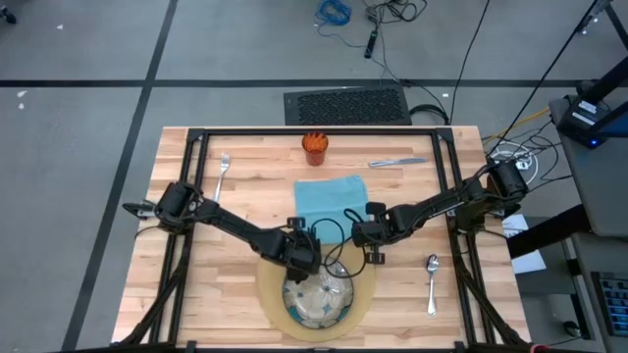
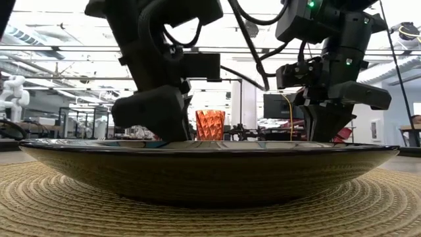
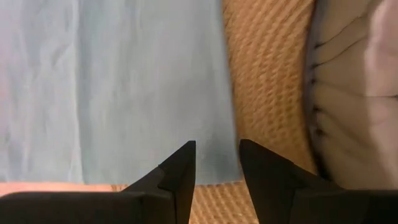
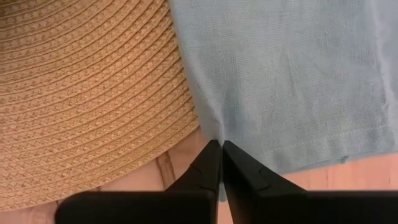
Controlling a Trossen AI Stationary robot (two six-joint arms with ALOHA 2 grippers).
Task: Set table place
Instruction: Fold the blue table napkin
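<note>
Both arms meet at the middle of the desk [image 1: 245, 196], where the right gripper [image 4: 220, 149] has its jaws clenched on the edge of the napkin [image 4: 292, 74] beside the mat [image 4: 87, 93]. The left gripper [image 3: 217, 162] hovers with jaws parted over the napkin's other corner, near the dish [image 1: 319, 299].

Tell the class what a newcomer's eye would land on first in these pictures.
Both dark arms meet mid-table over the light teal cloth napkin, the right pincer shut on its corner, the left pincer open above it. Below them sits the round blue-green patterned dish on the round tan woven mat; a small orange cup stands at the far edge.
</note>
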